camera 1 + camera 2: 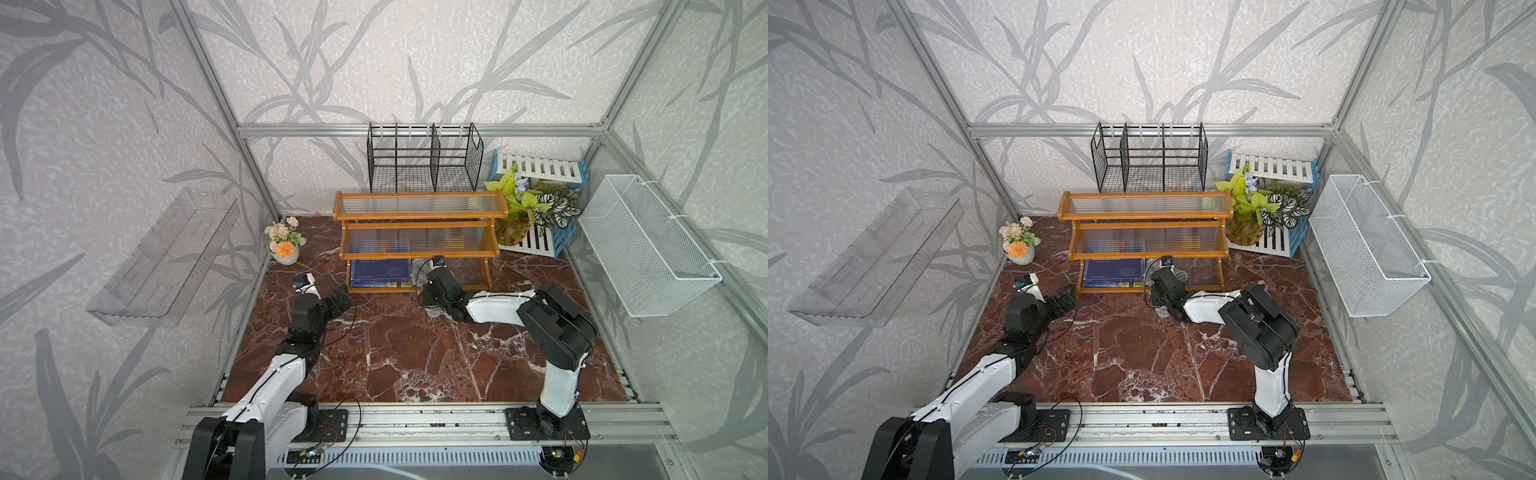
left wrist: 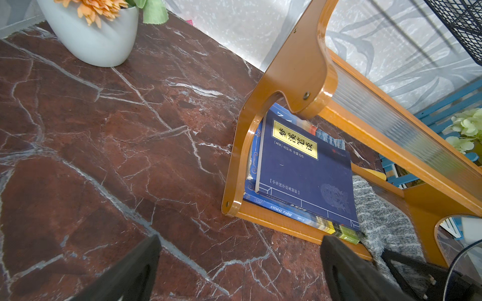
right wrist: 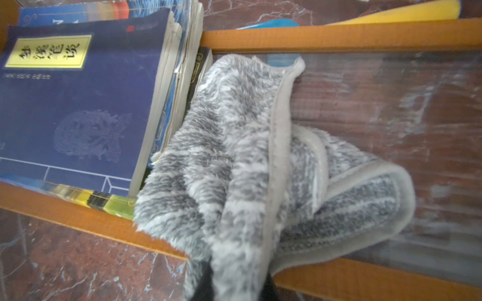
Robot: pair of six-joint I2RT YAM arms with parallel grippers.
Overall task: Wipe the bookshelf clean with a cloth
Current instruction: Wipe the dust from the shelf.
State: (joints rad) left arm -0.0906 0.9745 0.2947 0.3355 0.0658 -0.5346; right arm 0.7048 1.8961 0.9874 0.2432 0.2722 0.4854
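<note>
Right gripper (image 3: pixel 236 286) is clamped shut on a bunched corner of the cloth (image 3: pixel 234 156), with grey fluff squeezed between the black fingers. The rest of the rag flops forward onto the lowest tier of the bookshelf (image 1: pixel 419 216). It's draped over the near wooden rail and spread a bit over the clear ribbed panel (image 3: pixel 391 117). Its left edge is right up against the stack of books (image 3: pixel 78 104), which fills the left half of that tier.

Left gripper (image 2: pixel 240 276) is wide open with nothing in it, hanging over the marble table (image 2: pixel 104 156) just near the left end of the shelf.

My read is that we're at the wiping step on the bottom tier, with the cloth gripped and sitting on the surface. The next move probably wants a sideways drag to the right along the open panel. It should keep the rag pressed down so it actually rubs instead of skating, and stay low enough to clear the tier above. The books block anything further left. I can't tell from these views whether the two upper tiers have been done, so I'd guess those come after
</note>
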